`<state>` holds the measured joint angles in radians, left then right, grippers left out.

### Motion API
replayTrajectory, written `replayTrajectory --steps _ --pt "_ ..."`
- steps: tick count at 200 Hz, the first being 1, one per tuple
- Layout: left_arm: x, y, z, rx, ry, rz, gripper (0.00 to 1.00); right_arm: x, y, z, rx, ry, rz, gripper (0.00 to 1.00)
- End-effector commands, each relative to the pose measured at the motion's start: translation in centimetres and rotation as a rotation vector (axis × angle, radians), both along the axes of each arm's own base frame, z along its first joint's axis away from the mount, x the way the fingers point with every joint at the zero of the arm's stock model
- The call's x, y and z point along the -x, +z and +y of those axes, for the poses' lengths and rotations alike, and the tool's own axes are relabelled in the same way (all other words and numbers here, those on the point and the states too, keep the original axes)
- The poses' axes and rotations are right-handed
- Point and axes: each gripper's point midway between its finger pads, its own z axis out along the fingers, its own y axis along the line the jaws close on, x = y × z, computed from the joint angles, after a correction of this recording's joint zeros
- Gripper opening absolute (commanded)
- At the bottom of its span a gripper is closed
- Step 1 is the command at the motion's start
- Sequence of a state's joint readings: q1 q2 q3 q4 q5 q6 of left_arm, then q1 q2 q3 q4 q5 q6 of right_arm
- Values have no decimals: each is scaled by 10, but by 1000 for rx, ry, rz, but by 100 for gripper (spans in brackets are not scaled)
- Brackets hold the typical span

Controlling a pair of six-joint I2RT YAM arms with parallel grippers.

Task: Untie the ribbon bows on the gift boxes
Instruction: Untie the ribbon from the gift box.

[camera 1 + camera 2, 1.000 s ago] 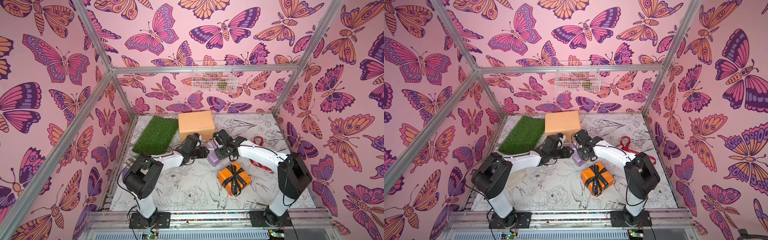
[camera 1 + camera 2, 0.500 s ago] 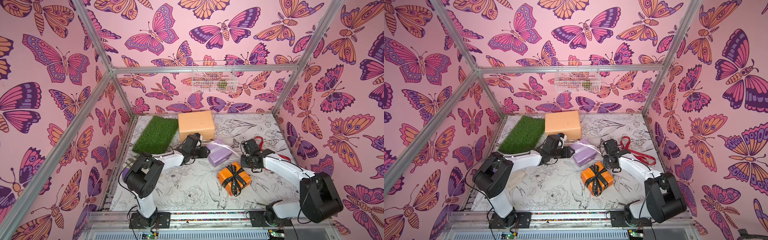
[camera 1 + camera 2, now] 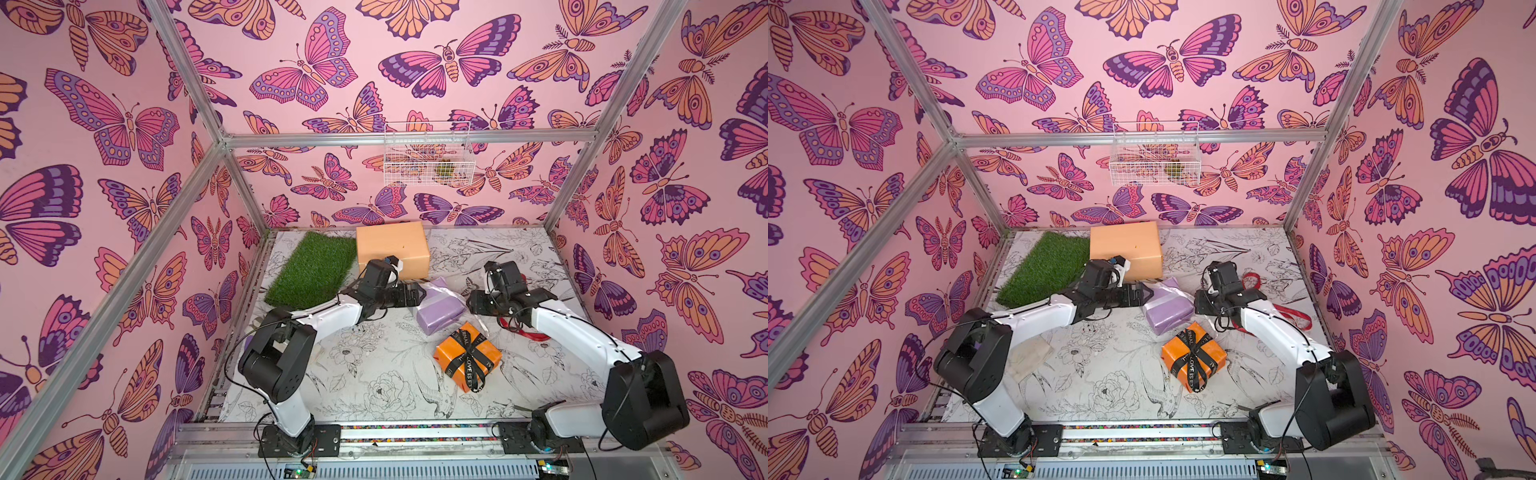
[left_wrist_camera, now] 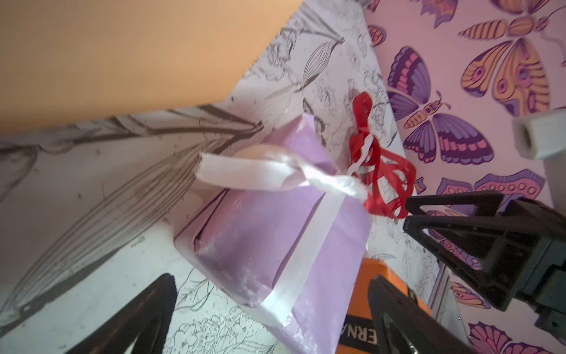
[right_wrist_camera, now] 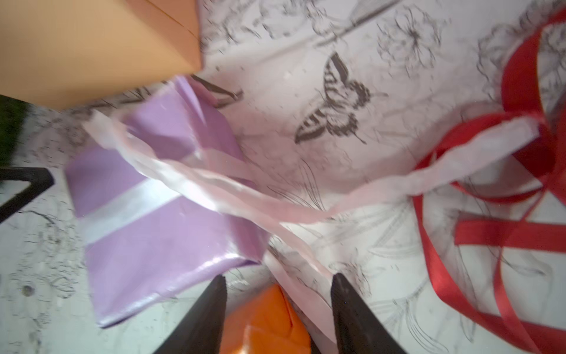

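Lilac box (image 3: 440, 309) sits mid-desk between your grippers, long axis slanting near-left to far-right; its pale ribbon (image 5: 214, 184) trails rightward toward the red ribbon (image 4: 379, 171); left gripper (image 4: 271, 277) gapes wide, empty; right gripper (image 5: 278, 275) parted, clamping nothing; floral-print desk (image 3: 374, 386); butterfly walls (image 3: 374, 62).

Both top views were bright, evenly lit and sharp, with only soft shadows on the floral-printed white tabletop (image 3: 374, 374). The right wrist view was motion-blurred, smearing the pale white-lilac satin ribbon (image 5: 214, 187), and glare streaked the glossy lilac paper-wrapped box (image 5: 159, 226). In the left wrist view the large peach-tan paper-wrapped box (image 4: 107, 61) was out of focus.
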<state>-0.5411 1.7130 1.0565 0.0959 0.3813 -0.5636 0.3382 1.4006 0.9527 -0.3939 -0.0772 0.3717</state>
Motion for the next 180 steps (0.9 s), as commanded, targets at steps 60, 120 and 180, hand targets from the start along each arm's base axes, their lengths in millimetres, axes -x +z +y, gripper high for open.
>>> replayTrajectory --steps 60,120,180 --pt "-30 -4 -4 59 -115 4 100 -33 -6 56 -97 185 22 58" --pt "-20 -34 -10 43 -138 54 100 -59 -13 65 -27 197 10 13" --pt "-7 -58 -7 37 -141 133 100 -101 10 64 28 141 -91 0"
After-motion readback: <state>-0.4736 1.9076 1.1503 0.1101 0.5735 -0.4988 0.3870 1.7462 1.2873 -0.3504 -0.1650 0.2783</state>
